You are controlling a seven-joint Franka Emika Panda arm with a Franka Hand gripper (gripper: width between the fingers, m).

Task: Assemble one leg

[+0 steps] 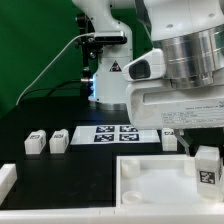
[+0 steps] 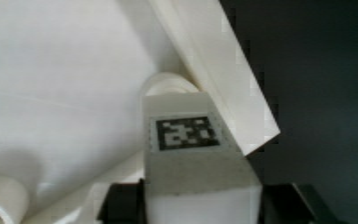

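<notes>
The leg (image 1: pixel 207 167) is pinched upright in the gripper (image 2: pixel 206 198), just over the white tray (image 1: pixel 150 182) by the desk's front edge, at the exterior view's right. Pickup looks done; seating it in the tray's corner is left.

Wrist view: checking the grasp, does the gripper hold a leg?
Yes, the leg sits clamped between the gripper fingers, its tag facing the camera.

Franka arm (image 1: pixel 105 72) rising from its base at the back, folded over toward the camera, bulky silver wrist (image 1: pixel 190 50) filling the exterior view's right, white hand pointing down, pincer (image 1: pixel 197 150) clamped on the leg (image 1: pixel 207 166) (black fingers (image 2: pixel 298 196) flank it in the wrist view).
</notes>
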